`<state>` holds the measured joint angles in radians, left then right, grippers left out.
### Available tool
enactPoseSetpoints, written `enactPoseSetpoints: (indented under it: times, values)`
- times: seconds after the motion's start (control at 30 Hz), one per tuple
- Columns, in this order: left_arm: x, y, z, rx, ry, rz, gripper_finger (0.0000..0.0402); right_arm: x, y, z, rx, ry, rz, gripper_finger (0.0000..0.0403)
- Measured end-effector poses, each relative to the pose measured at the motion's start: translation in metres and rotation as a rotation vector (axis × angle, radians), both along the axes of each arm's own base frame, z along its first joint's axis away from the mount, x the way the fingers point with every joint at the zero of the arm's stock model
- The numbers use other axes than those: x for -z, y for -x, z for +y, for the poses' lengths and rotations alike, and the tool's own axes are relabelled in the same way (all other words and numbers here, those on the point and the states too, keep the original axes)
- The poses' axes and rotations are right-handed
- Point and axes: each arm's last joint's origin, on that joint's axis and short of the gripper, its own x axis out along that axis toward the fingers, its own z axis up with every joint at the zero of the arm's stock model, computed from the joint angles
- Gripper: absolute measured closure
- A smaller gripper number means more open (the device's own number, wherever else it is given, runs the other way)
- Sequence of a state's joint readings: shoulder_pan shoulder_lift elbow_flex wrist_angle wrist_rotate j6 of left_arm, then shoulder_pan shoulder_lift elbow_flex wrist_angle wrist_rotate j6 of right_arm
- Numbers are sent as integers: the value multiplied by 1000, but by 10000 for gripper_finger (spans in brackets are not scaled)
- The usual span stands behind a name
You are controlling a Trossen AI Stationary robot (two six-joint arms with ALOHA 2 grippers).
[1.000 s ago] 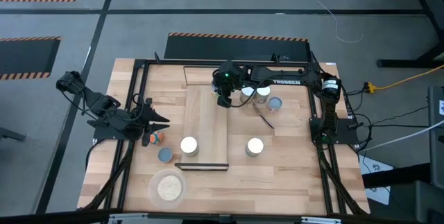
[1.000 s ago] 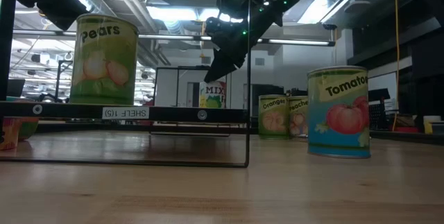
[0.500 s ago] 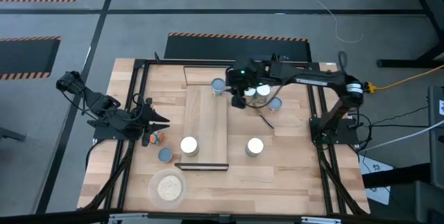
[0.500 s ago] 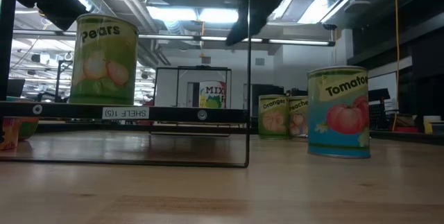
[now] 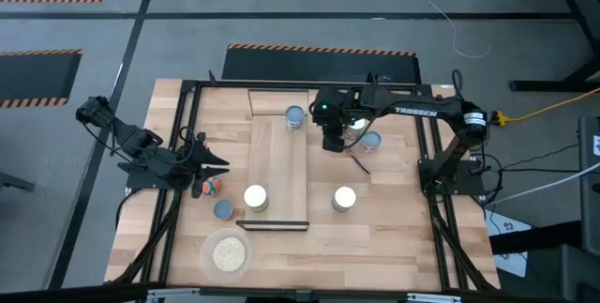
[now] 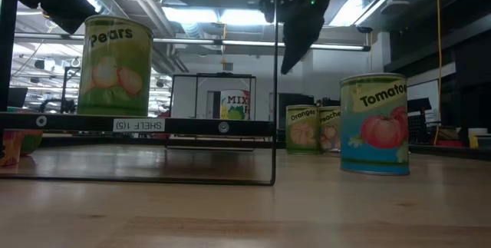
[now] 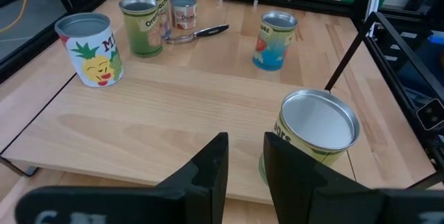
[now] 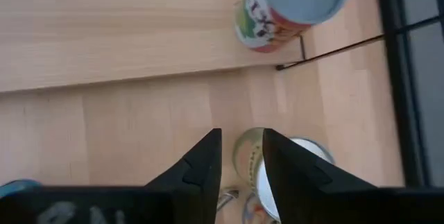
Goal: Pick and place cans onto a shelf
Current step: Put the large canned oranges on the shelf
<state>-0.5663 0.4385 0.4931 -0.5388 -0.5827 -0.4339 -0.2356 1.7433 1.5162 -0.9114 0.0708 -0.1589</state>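
Observation:
The shelf [image 5: 278,167] is a pale board lying along the table's middle. A blue-grey-topped can [image 5: 295,117] stands on its far end, and this same can [image 8: 288,5] shows at the board's corner in the right wrist view. A white-topped Pears can [image 5: 255,197] stands on the shelf's near end. My right gripper [image 5: 333,141] hangs open, pointing down, just right of the shelf over a cluster of cans [image 5: 357,127], touching nothing. A Tomato can [image 5: 344,199] stands on the table. My left gripper [image 5: 214,161] waits open at the left.
A dish of beige grains [image 5: 227,254], a small blue-grey can [image 5: 223,210] and a multicoloured object [image 5: 211,187] lie near the front left. A dark-handled utensil [image 5: 357,160] lies right of the shelf. Black frame rails [image 5: 427,153] border the table.
My right gripper has risen and moved toward the table's right edge, away from the can on the shelf's far end, and now points more steeply down. That can, earlier hidden under the gripper, stands uncovered and still.

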Motion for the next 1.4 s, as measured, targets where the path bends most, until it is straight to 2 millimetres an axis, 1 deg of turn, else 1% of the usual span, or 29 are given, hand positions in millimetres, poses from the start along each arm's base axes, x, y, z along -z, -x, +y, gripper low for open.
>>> enactPoseSetpoints:
  times: [0.1,0.27,0.37,0.5,0.73,1.03,1.13,1.4]
  values:
    - [0,0,0,0,0,0,316,11,-4,-2,4,-12,42,292]
    - [0,0,0,0,0,0,316,19,-3,-10,77,-27,81,292]
    - [0,0,0,0,0,0,316,21,1,-16,134,-15,109,292]
    - [0,0,0,0,0,0,316,21,3,-19,160,-21,112,292]
    - [0,0,0,0,0,0,316,22,2,-19,152,-42,102,292]
    - [0,0,0,0,0,0,316,56,8,-17,153,-42,131,292]
    - [0,0,0,0,0,0,316,59,9,-17,154,-37,126,292]
    - [0,0,0,0,0,0,316,60,8,-17,153,-36,114,292]
